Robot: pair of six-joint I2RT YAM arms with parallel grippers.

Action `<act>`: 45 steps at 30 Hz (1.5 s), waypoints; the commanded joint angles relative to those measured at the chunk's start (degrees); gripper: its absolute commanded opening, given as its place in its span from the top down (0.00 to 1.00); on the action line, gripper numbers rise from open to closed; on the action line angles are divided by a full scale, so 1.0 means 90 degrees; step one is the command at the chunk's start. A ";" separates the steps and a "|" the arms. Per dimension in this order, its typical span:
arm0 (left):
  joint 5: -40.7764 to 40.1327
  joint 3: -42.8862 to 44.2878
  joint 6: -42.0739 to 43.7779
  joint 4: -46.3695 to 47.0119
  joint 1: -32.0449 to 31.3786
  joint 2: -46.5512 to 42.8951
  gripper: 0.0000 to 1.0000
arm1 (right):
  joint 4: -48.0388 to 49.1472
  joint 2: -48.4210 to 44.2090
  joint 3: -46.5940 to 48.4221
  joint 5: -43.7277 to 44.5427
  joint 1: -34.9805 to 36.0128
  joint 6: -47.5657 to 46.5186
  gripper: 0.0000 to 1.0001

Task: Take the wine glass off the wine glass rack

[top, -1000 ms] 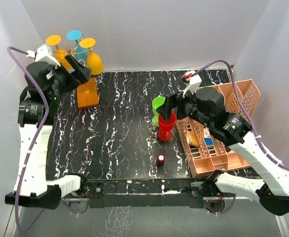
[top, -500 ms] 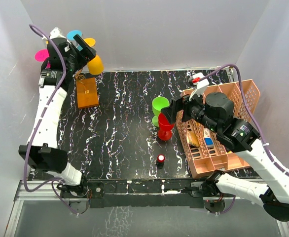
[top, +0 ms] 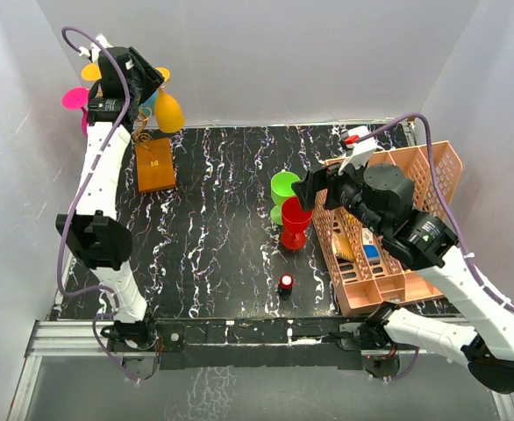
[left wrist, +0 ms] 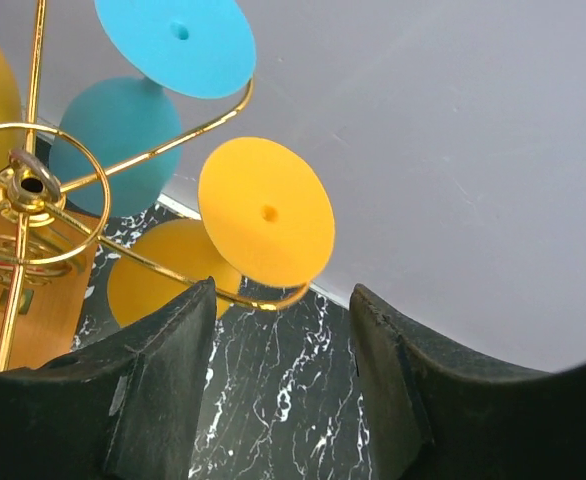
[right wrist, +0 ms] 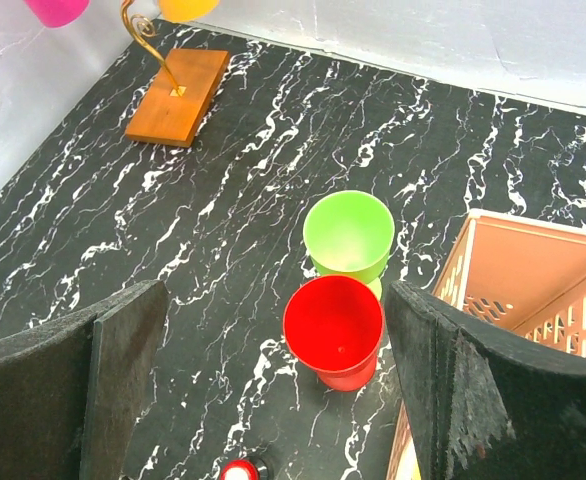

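Operator: Status of the removal step?

Technician: Approach only. The yellow glass is not off the wine glass rack (left wrist: 33,185) yet. The rack stands at the far left corner of the worktop (top: 222,219), and the left arm reaches up to it. The left fingers (left wrist: 163,390) are apart with nothing clamped between them. The yellow wine glass (left wrist: 266,212) lies ahead of the gap, near but not touching.

Operator: Steps left?

Technician: By my judgement, all the working ones: close on the glass, slide it clear of its wire arm, and carry it away from the rack.

Operator: Right arm?

Technician: The right fingers (right wrist: 103,380) are spread wide and hold nothing. They hover above a red cup (right wrist: 335,330) and a green cup (right wrist: 348,235), well apart from the rack.

Operator: Describe the glass.

Technician: Opaque yellow, hung upside down. The flat round foot is on top, resting on a curved gold wire arm, and the bowl hangs below with its mouth down. The foot hides the stem in the wrist view. A blue glass (left wrist: 178,40) hangs the same way on the neighbouring arm.
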 commanded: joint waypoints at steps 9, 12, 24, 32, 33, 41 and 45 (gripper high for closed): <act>-0.0311 0.0568 -0.0174 0.0249 0.0276 0.0468 0.50 | 0.0465 -0.0136 -0.0100 0.0286 0.0029 -0.0084 0.01; -0.0236 0.0580 -0.0290 0.0312 0.0311 0.0582 0.51 | 0.0468 -0.0150 -0.0100 0.0309 0.0030 -0.0071 0.01; 0.0051 0.0899 -0.0512 0.0413 0.0323 0.1038 0.63 | 0.0429 -0.0180 -0.0129 0.0463 0.0031 -0.0111 0.01; -0.0017 0.0996 -0.0464 0.0405 0.0319 0.1073 0.77 | 0.0403 -0.0229 -0.0130 0.0506 0.0023 -0.0137 0.01; -0.0018 0.0998 -0.0442 0.0407 0.0323 0.1074 0.79 | 0.0400 -0.0228 -0.0130 0.0515 0.0026 -0.0134 0.01; 0.0032 0.1017 -0.0452 0.0443 0.0316 0.1054 0.94 | 0.0406 -0.0209 -0.0092 0.0514 0.0030 -0.0143 0.01; 0.0080 0.1042 -0.0568 0.0547 0.0326 0.1037 0.99 | 0.0403 -0.0202 -0.0091 0.0502 0.0024 -0.0133 0.01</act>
